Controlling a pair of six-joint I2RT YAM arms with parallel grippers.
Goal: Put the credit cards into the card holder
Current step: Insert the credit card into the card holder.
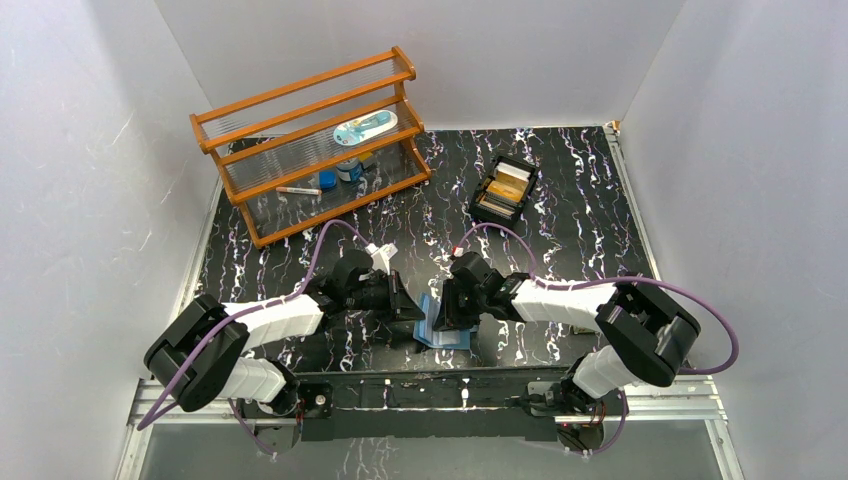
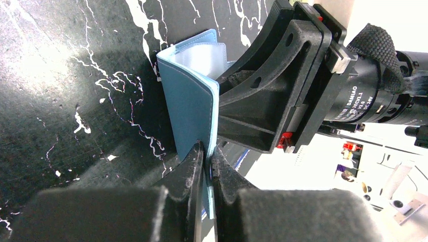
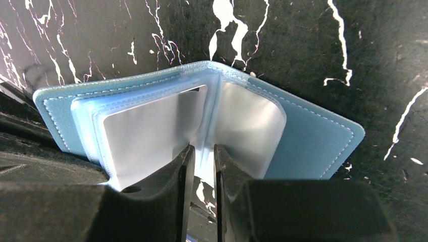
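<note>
Teal-blue and soft, the small folding card holder [image 1: 443,328] lies open well apart from the black rectangular plastic tray [image 1: 480,208], on its near side, between your two arms. Your left gripper [image 2: 208,154] is pressed together on the edge of one cover. Your right gripper [image 3: 203,151] has its fingers nearly together at the thin clear sleeves [image 3: 151,131]; whether they truly pinch one you cannot tell. Expect the card holder to be light and floppy and the sleeves slippery, so hold it by the stitched cover edge. Thin orange-gold and cream plastic credit cards [image 1: 508,182] sit in that tray, likely stiff and slick
</note>
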